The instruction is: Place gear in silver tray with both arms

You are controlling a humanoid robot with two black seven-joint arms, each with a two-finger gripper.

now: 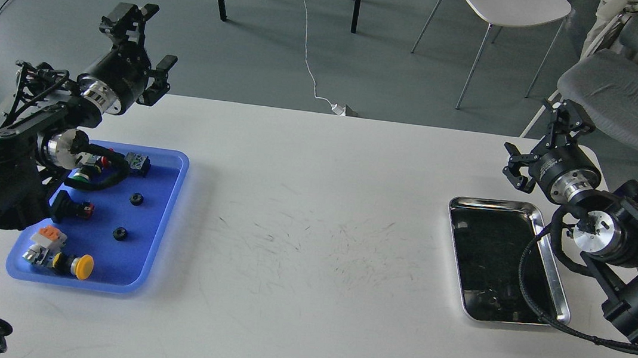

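Observation:
Two small black gears (136, 199) (120, 234) lie in the blue plastic tray (149, 256) at the table's left. The silver tray (495, 204) sits at the right and holds no gear; its dark base only shows reflections. My left gripper (150, 39) is open and empty, raised above the table's far left edge, behind the blue tray and well above the gears. My right gripper (540, 139) is open and empty, raised over the table's far right, just behind the silver tray. My right arm and its cable cover the silver tray's right rim.
The blue tray also holds a yellow push button (82, 266), an orange-and-white switch (48, 237), a black part with a red tip (75, 208) and other small parts. Chairs (510, 5) (628, 100) and cables stand on the floor beyond the white table (313, 232).

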